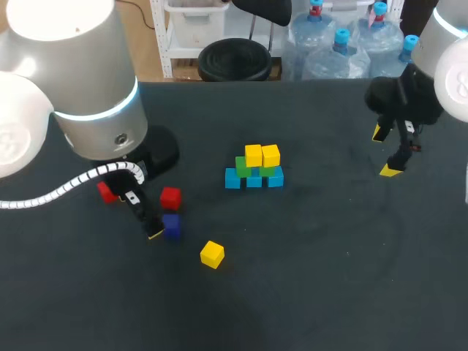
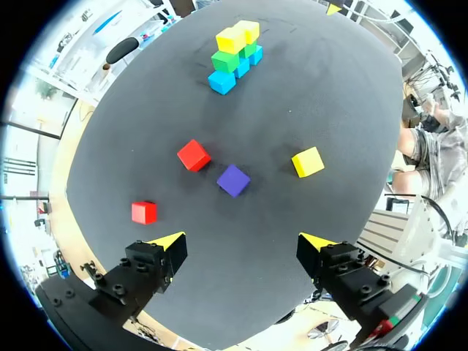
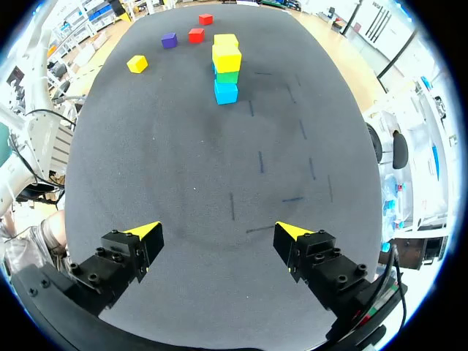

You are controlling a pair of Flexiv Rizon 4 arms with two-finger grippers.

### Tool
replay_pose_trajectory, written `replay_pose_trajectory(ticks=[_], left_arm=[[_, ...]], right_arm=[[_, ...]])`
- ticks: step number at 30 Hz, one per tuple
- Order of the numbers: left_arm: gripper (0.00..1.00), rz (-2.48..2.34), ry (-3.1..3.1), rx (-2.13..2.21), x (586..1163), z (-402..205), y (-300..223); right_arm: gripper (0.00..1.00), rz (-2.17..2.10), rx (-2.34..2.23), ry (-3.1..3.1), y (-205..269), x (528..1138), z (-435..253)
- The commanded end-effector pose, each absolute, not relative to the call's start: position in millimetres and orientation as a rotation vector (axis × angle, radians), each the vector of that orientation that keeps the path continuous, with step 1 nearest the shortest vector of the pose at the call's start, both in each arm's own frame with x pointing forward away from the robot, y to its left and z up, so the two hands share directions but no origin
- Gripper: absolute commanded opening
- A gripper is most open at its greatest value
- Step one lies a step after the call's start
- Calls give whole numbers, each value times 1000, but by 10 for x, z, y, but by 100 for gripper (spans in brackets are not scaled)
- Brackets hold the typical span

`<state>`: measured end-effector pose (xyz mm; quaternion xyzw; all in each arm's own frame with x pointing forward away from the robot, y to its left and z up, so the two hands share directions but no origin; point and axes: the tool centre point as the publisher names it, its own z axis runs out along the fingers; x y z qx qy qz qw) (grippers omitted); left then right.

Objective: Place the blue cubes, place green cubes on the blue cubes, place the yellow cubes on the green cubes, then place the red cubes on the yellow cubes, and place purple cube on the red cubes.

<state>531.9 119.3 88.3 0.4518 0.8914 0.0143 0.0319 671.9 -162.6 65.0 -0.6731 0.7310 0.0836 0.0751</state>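
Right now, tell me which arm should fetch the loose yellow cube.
Left. The left end effector is open and close to the loose yellow cube, just ahead of it beside the purple cube. The right end effector is across the table, past the stack, much farther off.

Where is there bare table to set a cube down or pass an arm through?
Bare: the wide stretch between the cube stack and the right gripper, and the table between the loose yellow cube and the near edge. Crowded: around the left gripper, where two red cubes and the purple cube sit close together.
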Motion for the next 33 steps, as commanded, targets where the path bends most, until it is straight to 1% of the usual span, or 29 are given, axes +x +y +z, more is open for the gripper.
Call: replay_pose_trajectory(ticks=[1, 5, 10, 15, 24, 29, 33], left_arm=[[100, 86, 2773, 1453, 5396, 915, 1088], [100, 134, 2841, 1521, 5361, 780, 790], [100, 112, 2960, 1423, 5124, 626, 593], [100, 64, 3001, 1304, 4911, 551, 572], [100, -90, 2935, 1197, 4787, 439, 536], [100, -168, 2962, 1184, 4741, 304, 463], [100, -176, 2949, 1252, 4795, 284, 290]], right_arm=[[100, 254, -2020, 2191, -1627, 6728, 642], [100, 254, -2020, 2191, -1627, 6728, 642], [100, 254, -2020, 2191, -1627, 6728, 642], [100, 254, -2020, 2191, -1627, 6728, 642], [100, 254, -2020, 2191, -1627, 6728, 642], [100, 254, -2020, 2191, -1627, 6728, 642], [100, 254, -2020, 2191, -1627, 6728, 642]])
